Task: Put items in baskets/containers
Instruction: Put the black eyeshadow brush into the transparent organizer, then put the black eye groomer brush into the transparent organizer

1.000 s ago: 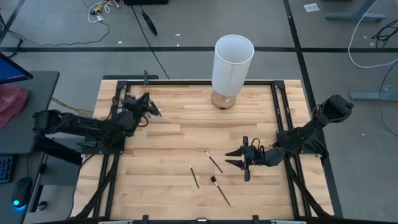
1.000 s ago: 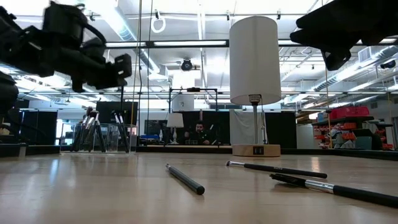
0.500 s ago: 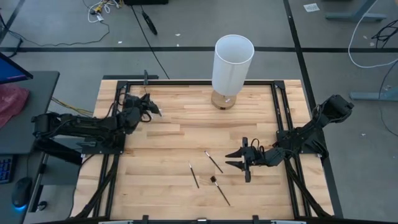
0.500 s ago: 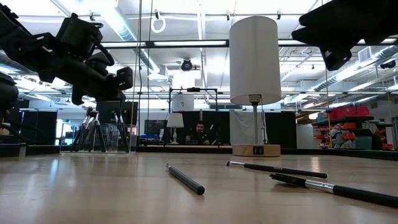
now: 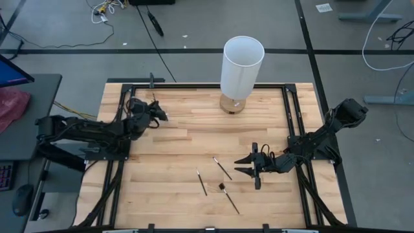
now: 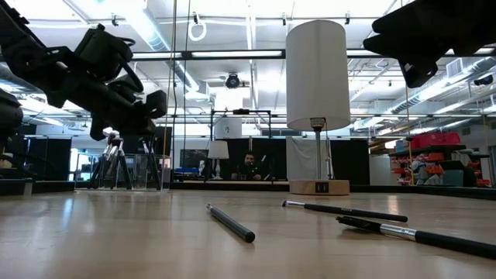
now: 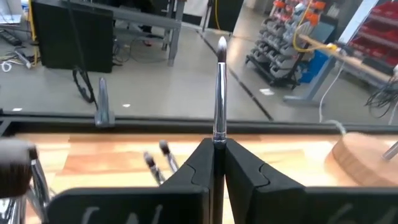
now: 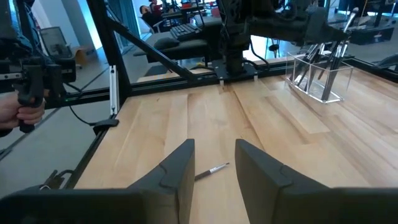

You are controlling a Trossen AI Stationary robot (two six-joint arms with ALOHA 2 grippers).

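Note:
My left gripper [image 5: 154,111] is at the table's far left, shut on a thin dark makeup brush [image 7: 219,93] with a silver ferrule. It hovers by the small clear container [image 8: 316,79], where several brushes stand upright. Three brushes [image 5: 201,182] [image 5: 222,168] [image 5: 229,198] lie flat on the wood near the front middle. My right gripper [image 5: 248,166] waits open just right of them, above the table; one brush [image 8: 211,171] shows past its fingers. My left gripper pinches the brush's dark handle just behind the silver ferrule [image 7: 219,134] between its two fingers. The brush stands across the fingers, bristle tip [image 7: 221,42] up and handle down, lifted clear of the table and roughly upright.
A tall white cylinder on a wooden base [image 5: 242,65] stands at the far middle. Black frame rails [image 5: 194,84] run round the table top. Bare wood lies between the container and the loose brushes. A person's hand [image 8: 18,107] holds a controller beyond the table.
My left gripper has sunk a little with the brush and rolled and tipped about its wrist, staying by the container. The brush stays held. My right gripper and the three loose brushes have kept still.

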